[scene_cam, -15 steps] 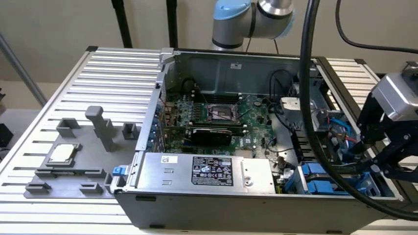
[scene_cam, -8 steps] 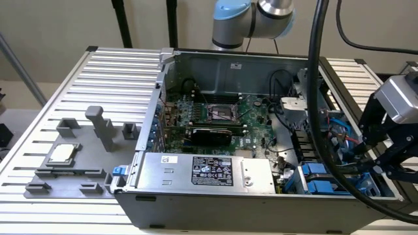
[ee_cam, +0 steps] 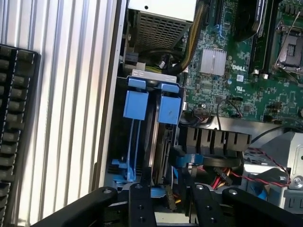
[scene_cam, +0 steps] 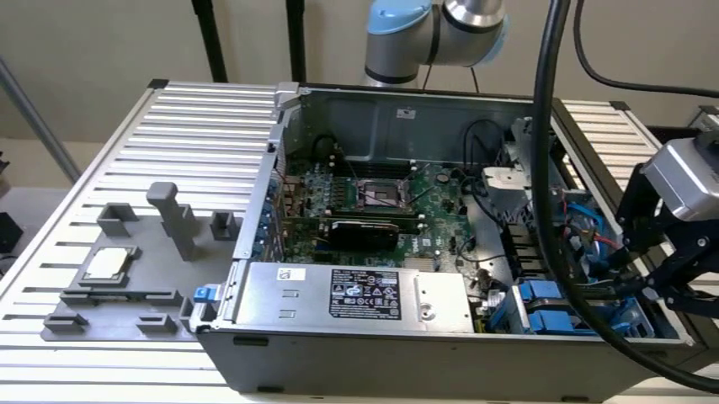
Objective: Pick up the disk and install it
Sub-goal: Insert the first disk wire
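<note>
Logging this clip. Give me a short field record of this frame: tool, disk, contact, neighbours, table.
tool: the tool is open, poised at the drive bay
disk: the disk stands on edge in the bay, with blue rails on it
contact: none visible between tool and disk
neighbour: a blue cage sits beside the disk, with no metal drive visible in it
case: the computer case is open, with the motherboard exposed
table: a processor chip rests in a grey fixture at the exterior view's left

Blue-railed disk (ee_cam: 163,130), on edge, inside computer case (scene_cam: 371,362)
</note>
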